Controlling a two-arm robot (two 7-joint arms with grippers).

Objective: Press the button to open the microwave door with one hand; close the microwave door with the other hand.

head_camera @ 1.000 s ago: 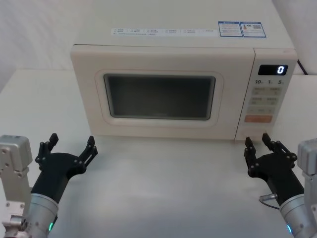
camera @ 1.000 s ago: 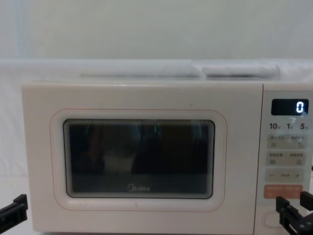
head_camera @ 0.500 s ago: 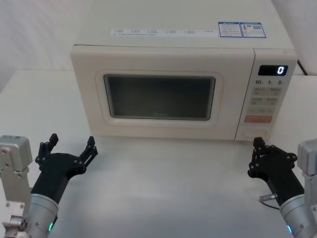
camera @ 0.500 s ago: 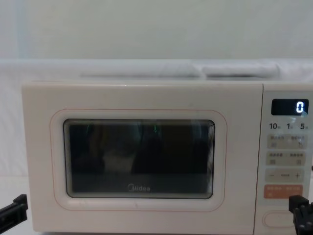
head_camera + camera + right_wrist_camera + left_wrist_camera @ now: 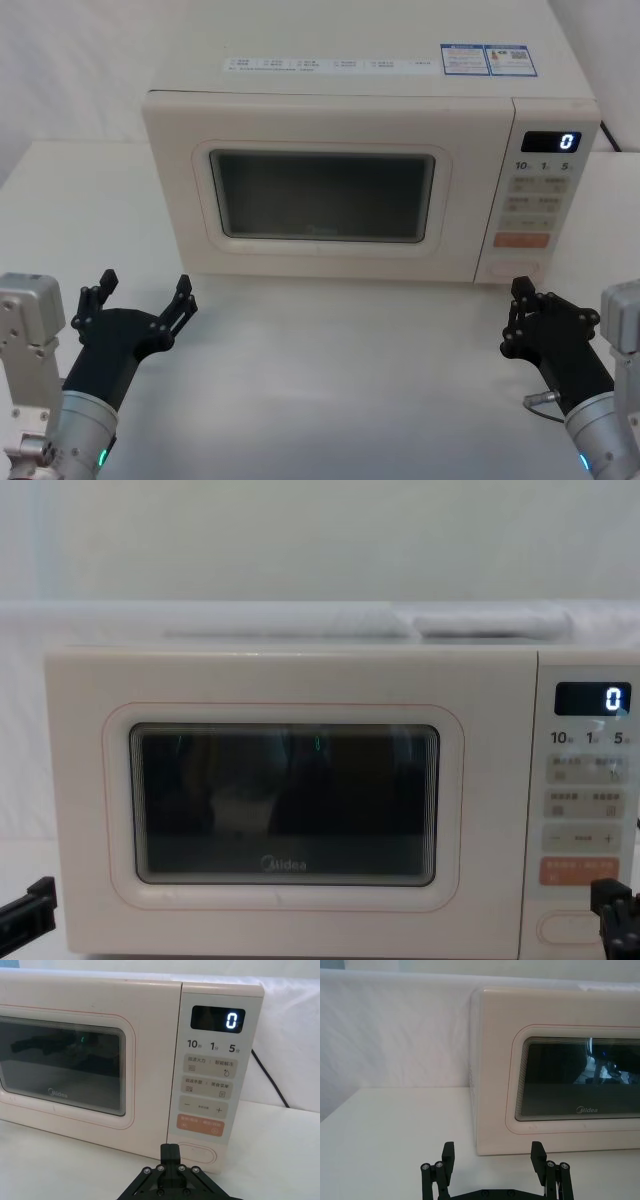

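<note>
Midea microwave [image 5: 330, 180] sits toward the back edge of the white table [image 5: 330, 380], its face turned to the front edge. Microwave door [image 5: 320, 190] flush with the body, fully shut; dark window, thin pink outline, logo under the glass. Control panel [image 5: 540, 200] on the right side of the face. Black display [image 5: 551, 141] at its top reads "0". Below that, rows of small beige keys, then the orange key [image 5: 523, 240], then at the very bottom the wide cream door-release button [image 5: 521, 268], same colour as the panel.

Right gripper [image 5: 517, 310] low over the table near the right front of the microwave, just in front of the panel's bottom corner. Fingers pressed together into a single tip, nothing between them. The tip points at the button, at its left end in the right wrist view. Short of it in the head view, a strip of table between tip and panel; no contact seen.

Left gripper [image 5: 143, 296] over the table's left front area, in front of the microwave's left front corner and apart from it. Fingers spread wide, holding nothing. In the left wrist view the two finger pads [image 5: 448, 1152] frame the microwave's lower left corner, table showing between.

A black power cord [image 5: 270, 1077] runs behind the right side of the microwave.
</note>
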